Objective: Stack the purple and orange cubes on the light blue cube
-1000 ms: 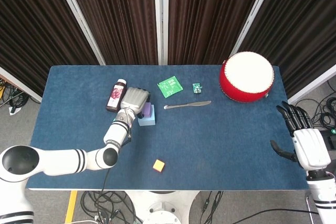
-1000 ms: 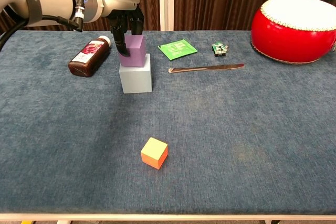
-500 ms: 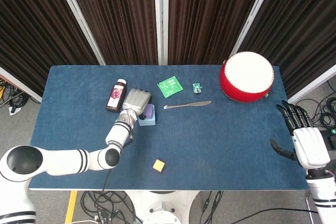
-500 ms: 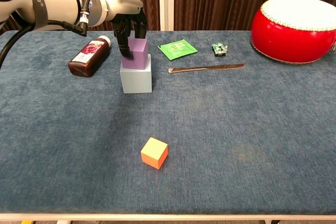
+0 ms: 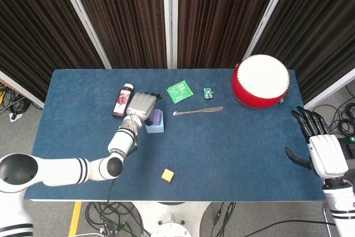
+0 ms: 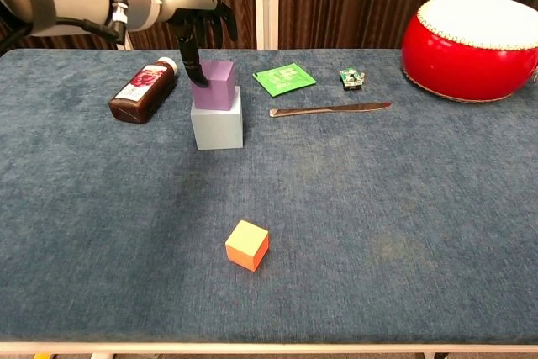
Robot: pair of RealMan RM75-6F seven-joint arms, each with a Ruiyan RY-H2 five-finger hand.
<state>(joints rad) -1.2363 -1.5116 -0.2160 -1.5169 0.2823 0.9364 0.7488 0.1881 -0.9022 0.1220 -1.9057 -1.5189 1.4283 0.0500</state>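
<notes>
The left hand (image 6: 202, 27) has let go of the purple cube (image 6: 213, 84): half a second ago its fingers closed around the cube's far side, and now they are spread and lifted above and behind it. One dark fingertip still lies at the cube's left edge; whether it touches cannot be told. The cube sits squarely on the light blue cube (image 6: 218, 125), at the far left of the table (image 6: 403, 208) just right of a dark bottle (image 6: 143, 90). By my reading the first stacking step is finished and the release is nearly complete.

The orange cube (image 6: 247, 245) lies alone, near the front edge and well apart from the stack, not yet touched. It is the piece left to place.

The right hand (image 5: 324, 151) hangs off the table's right edge, fingers apart, holding nothing.
</notes>
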